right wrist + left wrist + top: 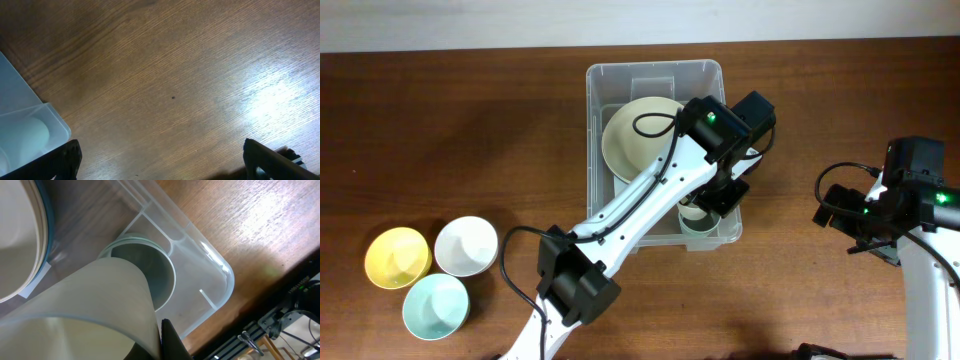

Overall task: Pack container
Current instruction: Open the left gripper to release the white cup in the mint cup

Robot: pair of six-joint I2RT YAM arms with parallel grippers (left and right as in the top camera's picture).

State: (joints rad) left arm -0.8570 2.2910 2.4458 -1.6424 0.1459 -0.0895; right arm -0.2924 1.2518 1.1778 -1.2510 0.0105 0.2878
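The clear plastic container (610, 75) stands at the table's middle back. A large cream plate (635, 135) leans inside it. A green bowl (698, 222) sits in its front right corner and shows in the left wrist view (150, 270). My left gripper (718, 192) is over that corner, shut on the rim of a pale bowl (100, 310) held above the green one. My right gripper (162, 160) is open and empty over bare table to the right of the container (25, 130).
Three bowls stand at the front left: yellow (397, 256), white (466, 245) and light blue-green (436, 306). The left arm reaches across the container's front wall. The right arm (905, 200) stays at the right edge.
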